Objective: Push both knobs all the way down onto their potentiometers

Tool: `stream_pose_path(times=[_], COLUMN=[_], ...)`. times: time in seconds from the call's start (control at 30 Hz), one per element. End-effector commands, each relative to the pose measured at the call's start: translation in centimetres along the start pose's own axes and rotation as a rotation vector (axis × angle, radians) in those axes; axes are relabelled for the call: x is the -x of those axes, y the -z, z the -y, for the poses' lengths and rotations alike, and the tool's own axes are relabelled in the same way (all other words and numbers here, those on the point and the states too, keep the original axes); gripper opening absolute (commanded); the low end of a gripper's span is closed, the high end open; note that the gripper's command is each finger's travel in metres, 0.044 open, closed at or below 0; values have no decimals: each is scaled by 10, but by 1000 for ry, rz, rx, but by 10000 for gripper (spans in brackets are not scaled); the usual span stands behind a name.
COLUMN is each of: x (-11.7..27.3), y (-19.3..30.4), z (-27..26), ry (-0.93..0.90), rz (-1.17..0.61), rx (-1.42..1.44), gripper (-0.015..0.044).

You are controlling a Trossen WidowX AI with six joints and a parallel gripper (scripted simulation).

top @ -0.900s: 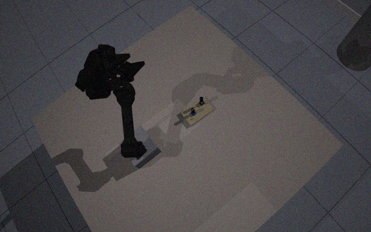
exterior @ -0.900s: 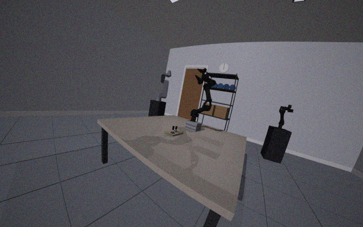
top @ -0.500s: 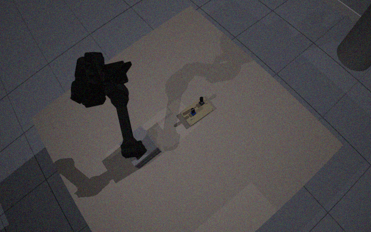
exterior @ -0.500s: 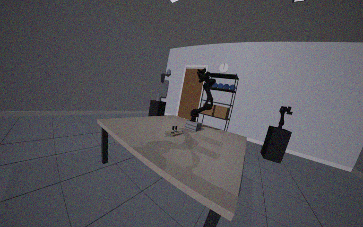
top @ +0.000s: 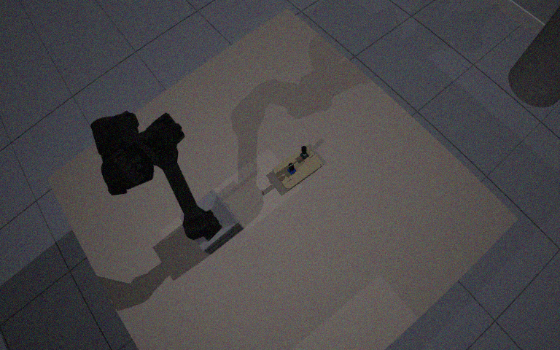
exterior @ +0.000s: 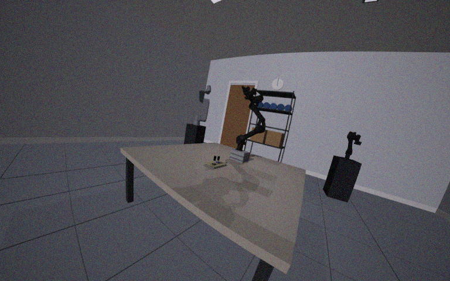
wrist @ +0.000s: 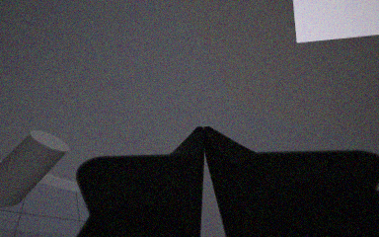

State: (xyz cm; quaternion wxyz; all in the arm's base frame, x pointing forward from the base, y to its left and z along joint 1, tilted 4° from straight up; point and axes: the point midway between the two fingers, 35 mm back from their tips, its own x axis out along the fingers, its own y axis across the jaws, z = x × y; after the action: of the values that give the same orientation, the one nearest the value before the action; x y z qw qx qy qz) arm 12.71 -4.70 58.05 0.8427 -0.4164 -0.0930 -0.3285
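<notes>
The circuit board stands on the table, in mid-table in the top view. One black knob stands upright over a blue potentiometer. The other black knob stands upright over a dark potentiometer. Any gap under either knob is too small to tell. My gripper is shut with nothing between its fingertips. It is raised high above the table, well away from the board, and the wrist view shows neither board nor knobs.
The arm stands on a grey block beside the board on the table. Arm shadows fall across the table. A dark cylinder stands beyond the table. A shelf rack and a door are behind.
</notes>
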Motion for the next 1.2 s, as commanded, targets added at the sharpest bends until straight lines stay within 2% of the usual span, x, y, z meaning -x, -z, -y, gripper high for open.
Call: stream_pose_path(times=[0.0, 0.67, 1.17], x=[-2, -33, -77], y=[17, 92, 171], z=[18, 55, 37], ry=[14, 35, -10], rz=[16, 22, -115], rx=[-94, -402, -673], gripper=[0, 0, 0])
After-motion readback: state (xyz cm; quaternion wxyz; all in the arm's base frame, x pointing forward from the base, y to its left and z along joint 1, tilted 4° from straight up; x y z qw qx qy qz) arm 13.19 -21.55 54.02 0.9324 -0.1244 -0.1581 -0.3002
